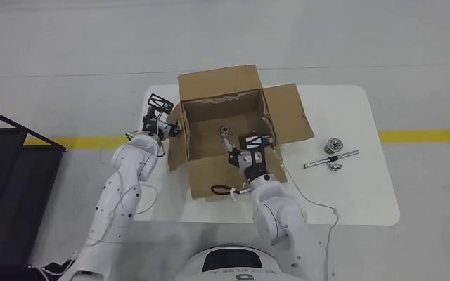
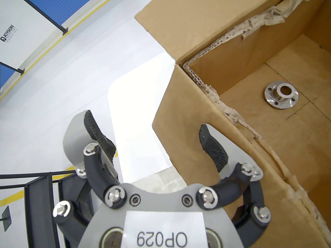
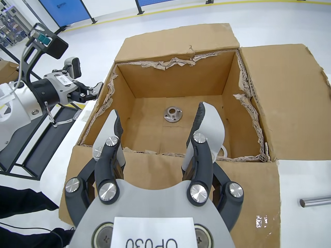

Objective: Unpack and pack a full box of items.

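An open cardboard box (image 1: 211, 88) stands mid-table with its flaps folded out. On its floor lies a round metal flange (image 1: 224, 131) (image 2: 281, 95) (image 3: 172, 114). My left gripper (image 1: 160, 119) (image 2: 152, 135) (image 3: 86, 77) is open at the box's left side, and the corner of the left flap (image 2: 196, 119) lies between its fingers. My right gripper (image 1: 249, 144) (image 3: 159, 122) hangs open over the box's near wall, just short of the flange, with nothing in it. A white ring-shaped item (image 3: 224, 152) peeks out in the near right corner of the box.
To the right of the box, a round metal part (image 1: 333, 146) and a steel rod (image 1: 330, 160) (image 3: 314, 202) lie on the white table (image 1: 365, 190). A black rack (image 1: 21, 175) stands off the table's left edge. A dark cable loop (image 1: 223, 190) hangs from my right wrist above the near flap.
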Robot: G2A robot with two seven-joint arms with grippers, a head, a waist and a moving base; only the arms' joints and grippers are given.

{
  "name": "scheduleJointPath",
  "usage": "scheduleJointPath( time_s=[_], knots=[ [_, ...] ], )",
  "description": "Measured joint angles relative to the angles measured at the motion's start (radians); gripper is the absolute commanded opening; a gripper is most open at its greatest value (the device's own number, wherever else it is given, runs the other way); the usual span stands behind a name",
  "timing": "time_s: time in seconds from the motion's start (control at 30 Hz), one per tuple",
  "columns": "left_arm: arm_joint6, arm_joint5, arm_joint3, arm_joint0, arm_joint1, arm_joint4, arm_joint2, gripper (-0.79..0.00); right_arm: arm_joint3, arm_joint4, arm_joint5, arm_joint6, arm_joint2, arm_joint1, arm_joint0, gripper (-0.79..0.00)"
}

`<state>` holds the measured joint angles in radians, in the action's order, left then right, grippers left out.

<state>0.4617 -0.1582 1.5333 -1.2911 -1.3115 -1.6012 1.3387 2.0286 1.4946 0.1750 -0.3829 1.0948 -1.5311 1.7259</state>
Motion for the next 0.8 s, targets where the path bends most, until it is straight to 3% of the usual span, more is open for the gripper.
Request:
scheduleJointPath(
  time_s=[0.23,0.4,0.57,0.7,0.8],
  knots=[
    [-0.001,0.023,-0.037,0.046,-0.011,0.014,-0.05,0.0,0.008,-0.017,0.011,-0.012,0.016,0.005,0.009,-0.231],
    [-0.01,-0.002,-0.097,0.072,-0.01,0.064,-0.029,0.0,0.013,-0.032,0.002,-0.038,0.025,0.008,-0.007,-0.212],
    [-0.044,-0.037,-0.114,0.034,0.012,0.166,0.115,0.0,-0.01,-0.037,-0.004,-0.121,0.019,0.005,-0.092,-0.225],
    [-0.06,-0.08,-0.094,-0.033,0.035,0.255,0.269,0.0,-0.109,-0.024,0.041,-0.255,-0.01,-0.009,-0.245,-0.357],
    [-0.072,-0.111,-0.069,-0.088,0.047,0.319,0.366,0.0,-0.241,-0.025,0.066,-0.36,-0.049,-0.026,-0.394,-0.394]
  ],
)
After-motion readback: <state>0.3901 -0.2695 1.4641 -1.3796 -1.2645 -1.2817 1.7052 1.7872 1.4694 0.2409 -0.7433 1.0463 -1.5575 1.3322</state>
